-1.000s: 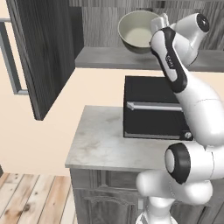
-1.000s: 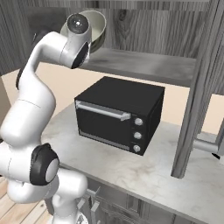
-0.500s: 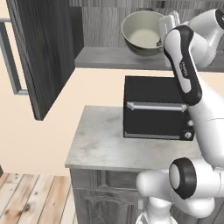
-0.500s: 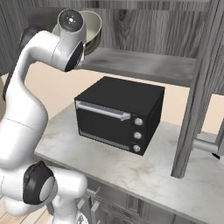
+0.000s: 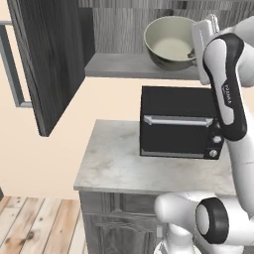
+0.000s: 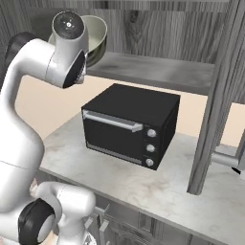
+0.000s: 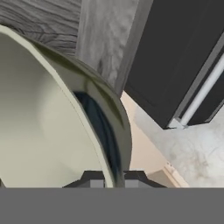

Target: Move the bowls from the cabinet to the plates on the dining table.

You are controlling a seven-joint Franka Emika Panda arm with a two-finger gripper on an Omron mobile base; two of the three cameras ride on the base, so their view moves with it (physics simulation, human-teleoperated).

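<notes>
The cream-rimmed bowl (image 5: 171, 42) is at the open cabinet (image 5: 54, 59), tilted so that its pale inside faces outward, low over the cabinet shelf (image 5: 134, 67). In the right base view the bowl (image 6: 95, 38) shows partly behind the upper joint of the white arm (image 6: 52, 67). The hand (image 7: 114, 179) is closed on the rim of the bowl: in the hand view one dark fingertip (image 7: 94, 179) stands on the inner cream side of the rim and the other on the outer greenish side, with the thin wall between them. The bowl (image 7: 57, 113) takes the left half of this view, and its rim curves down to the fingers. Whether the bowl touches the shelf or is lifted a little above it cannot be told.

Under the shelf a black oven (image 5: 178, 121) stands on the small marble table (image 5: 114, 158); its light bar handle (image 6: 112, 120) and three knobs face forward. The dark cabinet door (image 5: 37, 54) is swung open to the left, with its long grey handle (image 5: 11, 64) on the outer side.
</notes>
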